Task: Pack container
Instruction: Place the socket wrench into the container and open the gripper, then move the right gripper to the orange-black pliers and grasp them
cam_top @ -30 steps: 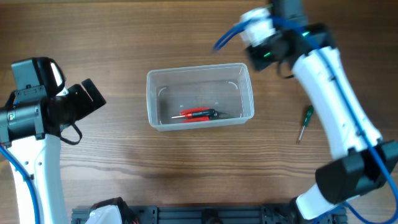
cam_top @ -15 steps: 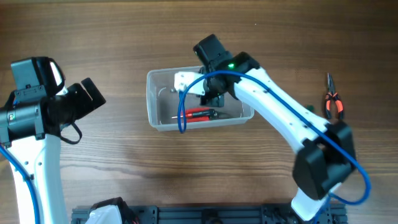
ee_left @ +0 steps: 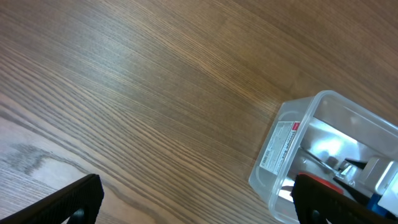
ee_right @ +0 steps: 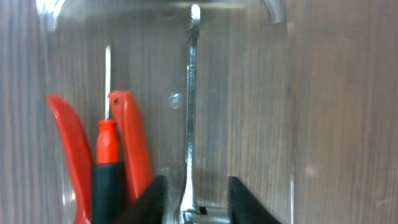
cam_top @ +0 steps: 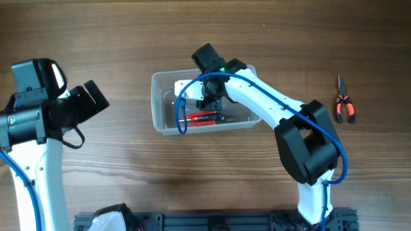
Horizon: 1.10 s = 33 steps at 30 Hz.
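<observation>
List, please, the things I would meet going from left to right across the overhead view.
left arm's black gripper → clear plastic rectangular container → red-and-black-handled pliers

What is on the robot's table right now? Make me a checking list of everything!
Surface: wooden table, bare wood, no spills seen.
Job's things: clear container upright mid-table. Inside it lie red-handled pliers, a screwdriver and a silver wrench. A second pliers lies outside on the table, far to its right.
Clutter: nothing seen.
Grippers: right gripper is down in the container, open, with the wrench's end between its fingers. Left gripper is open and empty, off to the container's left.
Cables: blue cable loops off the right arm over the container.
Surroundings: black frame along the near edge.
</observation>
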### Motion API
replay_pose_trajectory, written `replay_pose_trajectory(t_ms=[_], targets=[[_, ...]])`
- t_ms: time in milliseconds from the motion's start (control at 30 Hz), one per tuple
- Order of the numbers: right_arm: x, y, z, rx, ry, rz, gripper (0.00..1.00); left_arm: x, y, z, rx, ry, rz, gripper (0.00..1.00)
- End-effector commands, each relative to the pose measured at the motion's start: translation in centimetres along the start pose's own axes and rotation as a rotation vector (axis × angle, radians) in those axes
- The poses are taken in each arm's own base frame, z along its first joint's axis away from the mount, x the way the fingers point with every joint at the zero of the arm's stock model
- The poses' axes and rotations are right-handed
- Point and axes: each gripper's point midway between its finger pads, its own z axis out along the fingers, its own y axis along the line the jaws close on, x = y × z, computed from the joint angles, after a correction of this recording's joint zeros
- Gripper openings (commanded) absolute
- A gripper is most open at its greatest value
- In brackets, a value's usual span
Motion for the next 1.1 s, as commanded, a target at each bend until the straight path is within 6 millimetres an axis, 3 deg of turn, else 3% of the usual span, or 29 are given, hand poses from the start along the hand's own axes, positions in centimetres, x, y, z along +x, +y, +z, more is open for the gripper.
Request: replay_pose_trajectory(t_ms=[0,67,167,267,333,400,433,500,567,633,700,800,933,1067], targets=[[0.3,-0.2,0.1,0.005,0.009,0.063,0.48,-0.4,-0.2,-0.3,0.012,-0.009,-0.005,1.0],[0.3,-0.4,-0.3,0.016,0.021,0.118,0.5,-0.4,-0.2,-0.3,0.012,-0.009,-0.005,1.0],[-0.4,-1.1,-3.0,0.043,0.012,0.246,0.51,-0.4,-0.2,-0.3,0.012,-0.01,-0.005,1.0],[-1.3,-2.6,-7.4,0.108,-0.045,0.409,0.56,-0.4,-0.2,-0.3,0.013,-0.01,-0.005,1.0],[-1.2,-4.2,-11.5,0.172,-0.111,0.593,0.74,-0.4,-0.2,-0.3,0.013,-0.011,-0.005,1.0],[0.1,-5.6,-15.9,0.242,-0.184,0.768,0.81,-0.4,-0.2,-0.3,0.012,-0.01,-0.005,1.0],[1.5,-6.4,-18.4,0.284,-0.219,0.869,0.84,-0.4,-0.2,-0.3,0.012,-0.01,-0.005,1.0],[4.3,-7.3,-21.7,0.349,-0.255,1.03,0.99,-0.4,-0.2,-0.3,0.012,-0.011,-0.005,1.0],[9.7,-7.9,-25.1,0.45,-0.254,1.29,1.0,-0.4,-0.2,-0.3,0.012,-0.011,-0.005,1.0],[14.8,-7.4,-27.0,0.504,-0.222,1.51,1.0,-0.4,-0.2,-0.3,0.013,-0.011,-0.006,1.0],[19.2,-6.1,-27.7,0.51,-0.168,1.676,1.0,-0.4,-0.2,-0.3,0.013,-0.011,-0.005,1.0],[24.6,-3.7,-27.1,0.491,-0.063,1.839,1.0,-0.4,-0.2,-0.3,0.013,-0.011,-0.005,1.0],[30.0,-0.7,-25.0,0.472,0.029,1.978,1.0,-0.4,-0.2,-0.3,0.013,-0.011,-0.005,1.0],[33.9,1.3,-21.8,0.447,0.049,2.024,1.0,-0.4,-0.2,-0.3,0.013,-0.01,-0.005,1.0]])
